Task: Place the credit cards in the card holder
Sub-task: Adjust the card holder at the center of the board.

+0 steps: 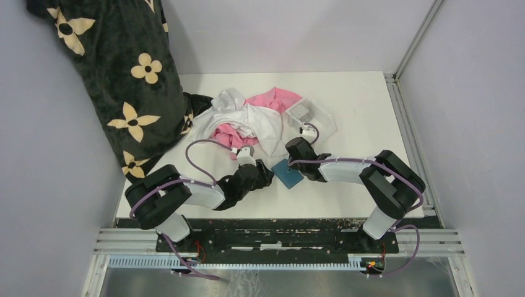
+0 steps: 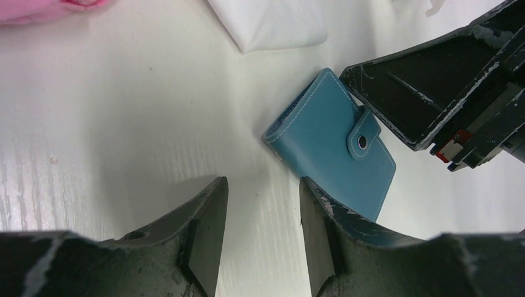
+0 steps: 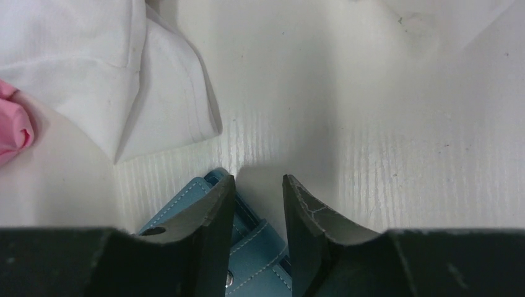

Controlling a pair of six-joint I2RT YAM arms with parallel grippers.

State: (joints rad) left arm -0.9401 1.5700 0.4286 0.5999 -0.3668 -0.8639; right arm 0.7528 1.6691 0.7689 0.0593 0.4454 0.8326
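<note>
The closed card holder [image 2: 322, 130] lies flat on the bench [image 2: 124, 124]. The right tool [image 3: 257, 179] hangs released over its snap edge. The left tool [image 2: 263, 185], also released, sits just beside its fold.

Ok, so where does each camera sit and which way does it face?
Top external: above and behind the robot, looking down on the white table; left arm and right arm show whole.
Left wrist: on that wrist, looking down past the open left gripper at the closed teal-blue fold-over card holder.
Right wrist: on that wrist, looking down past the open right gripper at the card holder's edge and a crumpled white cloth.
Shared: all show the card holder; both wrist views, the white cloth.
</note>
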